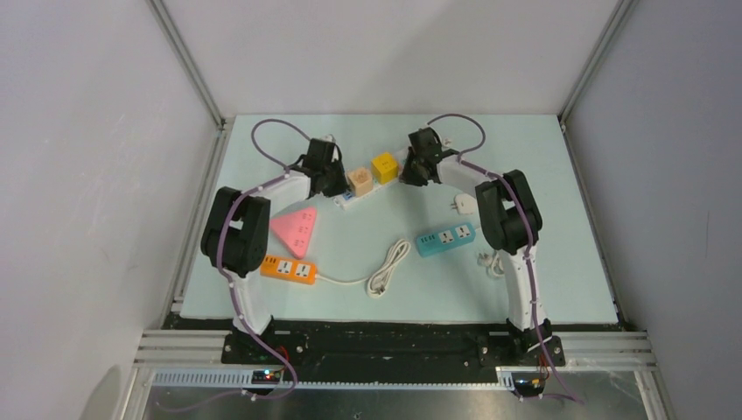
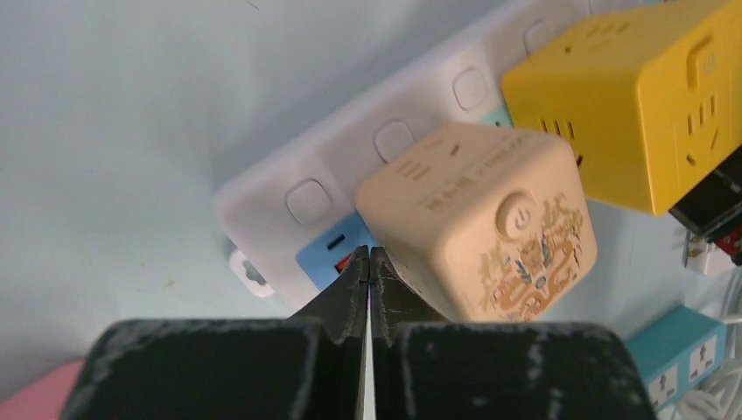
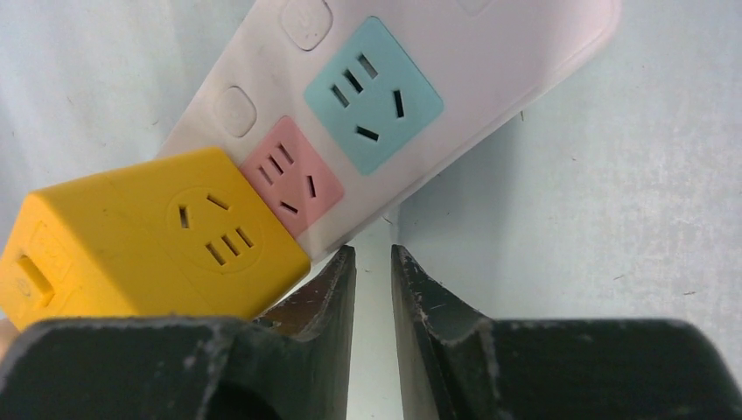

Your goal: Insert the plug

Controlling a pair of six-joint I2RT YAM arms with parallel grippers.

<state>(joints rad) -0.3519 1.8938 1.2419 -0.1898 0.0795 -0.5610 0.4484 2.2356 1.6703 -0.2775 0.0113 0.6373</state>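
Plug cube (image 2: 477, 219) just beside tips of closed left claw (image 2: 368, 255)

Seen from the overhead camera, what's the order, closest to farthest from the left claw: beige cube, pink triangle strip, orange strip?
1. The beige cube, just right of the left gripper.
2. The pink triangular strip, toward the arm bases, slightly left.
3. The orange strip, nearer the bases still.

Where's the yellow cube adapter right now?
Top view, far centre: the yellow cube adapter sits on the white power strip, between the beige cube and the right tool.
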